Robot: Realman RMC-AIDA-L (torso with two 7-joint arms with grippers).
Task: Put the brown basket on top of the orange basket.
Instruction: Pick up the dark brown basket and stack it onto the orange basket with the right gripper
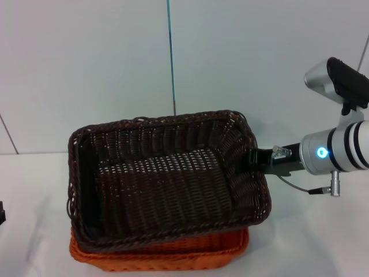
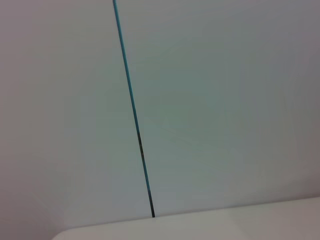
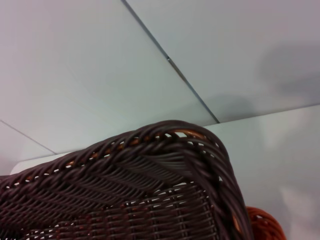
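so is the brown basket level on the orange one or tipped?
Tipped. The brown basket sits in the orange basket, right side raised, right gripper at its rim.

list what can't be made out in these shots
- Right gripper, head view: fingertips hidden by the brown basket rim; grip unclear.
- Orange basket, head view: mostly covered by the brown basket.
- Left gripper: in no view; left wrist view shows only wall and table.
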